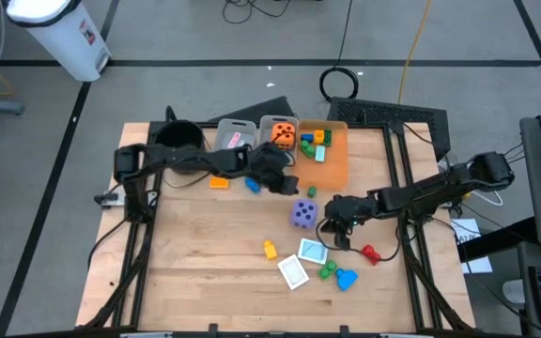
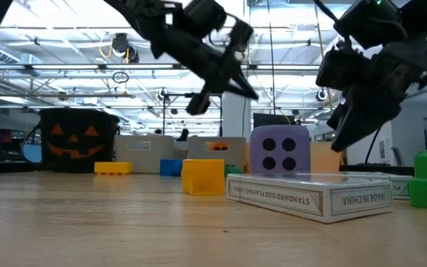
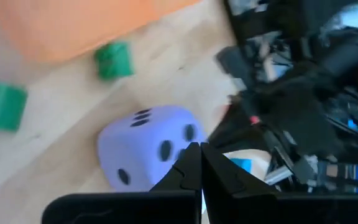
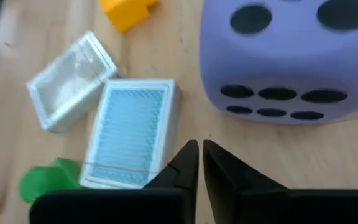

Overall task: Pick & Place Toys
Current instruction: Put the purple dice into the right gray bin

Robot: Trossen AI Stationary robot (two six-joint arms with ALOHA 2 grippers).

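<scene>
I see the purple die [image 1: 303,214] sitting on the table [image 1: 195,253], near the middle and a bit toward the right edge. It has four dots facing the low camera. Just in front of it lie two card boxes: the teal card box [image 1: 312,252] and the white card box [image 1: 293,273]. Each lies flat, the white one with its long side running slantwise toward the front edge, the teal one with its long side running mostly left to right. A yellow block [image 1: 270,250] is just left of them. Green blocks [image 1: 327,271] and a blue block [image 1: 347,279] are near the front right, and a red block [image 1: 369,253] lies by the right edge.

At the back edge, the orange bin [image 1: 334,160] holds small blocks. The grey bin [image 1: 277,132] beside it holds an orange die [image 1: 284,135]. Another grey bin [image 1: 236,137] has something pink in it. A black pot [image 1: 177,137] stands at the back left.

My right gripper [image 1: 332,223] hangs just beside the purple die, fingers together, holding nothing. My left gripper [image 1: 285,184] hangs in front of the bins, fingers together too, holding nothing.
</scene>
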